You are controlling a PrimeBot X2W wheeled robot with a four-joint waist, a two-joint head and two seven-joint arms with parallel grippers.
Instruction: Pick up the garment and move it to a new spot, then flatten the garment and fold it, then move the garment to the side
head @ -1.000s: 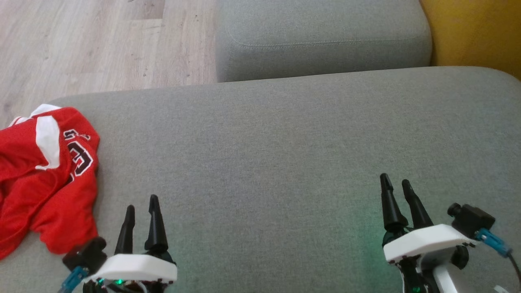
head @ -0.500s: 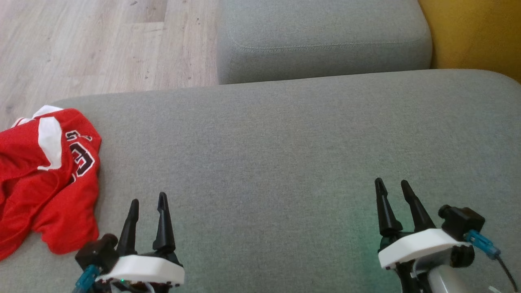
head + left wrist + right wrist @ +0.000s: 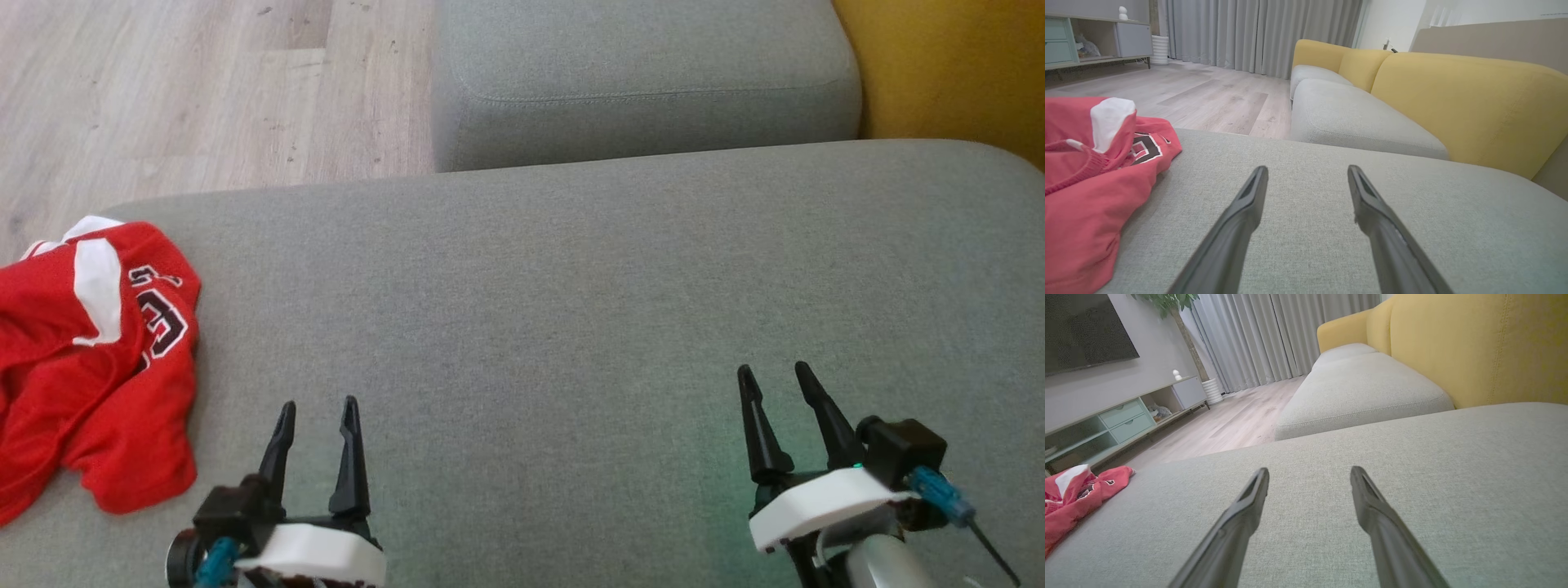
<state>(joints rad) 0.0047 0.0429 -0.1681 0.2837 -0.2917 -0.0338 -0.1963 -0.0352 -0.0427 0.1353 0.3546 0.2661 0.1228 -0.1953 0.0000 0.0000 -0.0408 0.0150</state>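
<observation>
Left gripper (image 3: 318, 404): fingers spread, nothing between them, low over the near edge of the grey seat cushion (image 3: 571, 286), near the red jersey (image 3: 98, 359) but apart from it.

Right gripper (image 3: 773, 369): likewise spread and empty, over bare cushion, well apart from the red jersey.

Task item, red jersey: crumpled in a heap at the cushion's left end, with white trim and part of a dark printed numeral uppermost. Not gripped, not flattened, not folded.

Progress, as judged: at or near the start. No step reads as done; pick-up, shift to a new spot, flattening, folding and the final move aside all appear outstanding. The broad bare middle of the cushion looks a likely place to lay it out.

Beyond: second grey cushion (image 3: 645, 73), pale wood floor (image 3: 204, 90), yellow backrest (image 3: 947, 65); farther off, a low media cabinet (image 3: 1122, 416) and grey curtains (image 3: 1257, 32).

Not determinable: the red jersey's left part is cut off at the head view's edge, so its full extent is unknown. Collar, armholes and hem cannot be told apart in the bunching. The numeral is creased and unreadable. Whether either gripper's fingertips touch the cushion cannot be told.
</observation>
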